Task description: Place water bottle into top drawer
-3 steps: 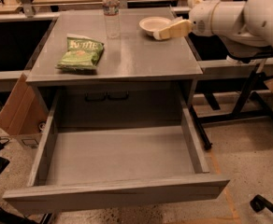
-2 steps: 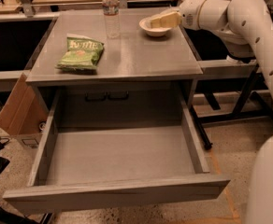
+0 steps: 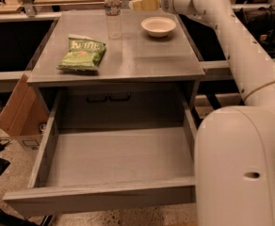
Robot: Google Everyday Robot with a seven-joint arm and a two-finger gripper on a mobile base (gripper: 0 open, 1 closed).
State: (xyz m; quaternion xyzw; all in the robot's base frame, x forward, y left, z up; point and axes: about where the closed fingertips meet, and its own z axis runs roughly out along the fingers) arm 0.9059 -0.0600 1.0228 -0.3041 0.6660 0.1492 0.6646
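Nearest, the wide grey metal top drawer (image 3: 100, 193) stands pulled well out beneath the grey metal surface (image 3: 147, 62). Nothing lies on its smooth inside, so it is ready to receive. The robot's white arm (image 3: 241, 79) rises at the near right and reaches back over the surface.

On the near left of the surface lies the crinkled green chip bag (image 3: 82, 54). Farther back and to the right sits the shallow cream bowl (image 3: 158, 26). About midway back, left of the bowl, the small clear plastic water bottle with its white cap (image 3: 112, 11) stands upright, just where it stood a second ago.

What has changed is the yellowish pincer (image 3: 144, 3). A second ago it hung over the bowl. Now it has swung left and back, clear of the bowl, to just right of the bottle's upper half, pointing at it but apart from it. It holds nothing, and how far it is open I cannot tell.

This looks like the reach for the grasp. The bottle is not yet taken, and the carry down to the drawer remains. A light upright bottle may tip if nudged sideways.
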